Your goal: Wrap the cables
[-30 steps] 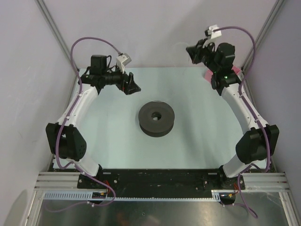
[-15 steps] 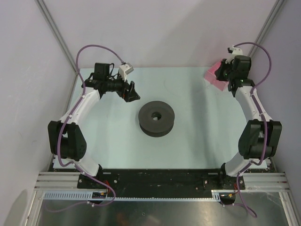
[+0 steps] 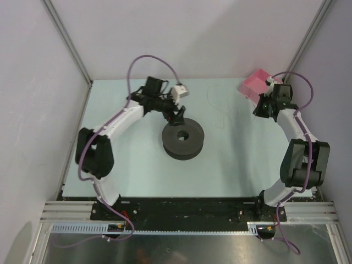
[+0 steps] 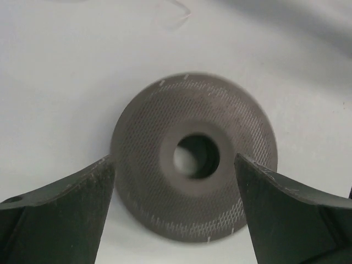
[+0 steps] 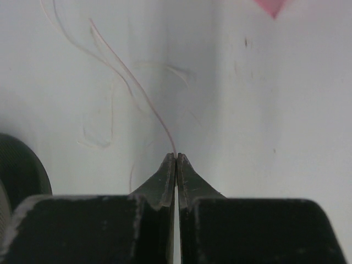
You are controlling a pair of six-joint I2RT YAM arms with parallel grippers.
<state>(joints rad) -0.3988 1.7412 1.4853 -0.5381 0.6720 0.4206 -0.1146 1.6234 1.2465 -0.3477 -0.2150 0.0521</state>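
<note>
The spool is a dark grey, matte disc lying flat near the middle of the pale table. It has two round flanges with a groove between them. The left wrist view shows its top face covered in a fine woven-looking grid, with a smooth raised ring around a round centre hole.

The wire is hair-thin and whitish. It lies in loose curls on the table, right of the spool and toward the far edge, between the spool and the right arm. In the right wrist view it shows as faint loops on the surface, with one pinkish strand curving down to the fingertips.

The left arm reaches in from the left, its elbow bent and its wrist turned toward the spool. The left gripper hangs over the spool's far left rim. Its wedge-shaped black fingers are spread wide, one to each side of the spool in its own camera view, and they grasp nothing.

The right arm folds up along the right edge with its wrist pointing in toward the table. The right gripper is clenched. Its two tapered black fingers are pressed together along a thin seam, and the strand of wire meets them right at the tip, pinched there.

A pink, flat-sided object sits in the far right corner, just behind the right wrist. A thick purple cable arcs above the left arm.
</note>
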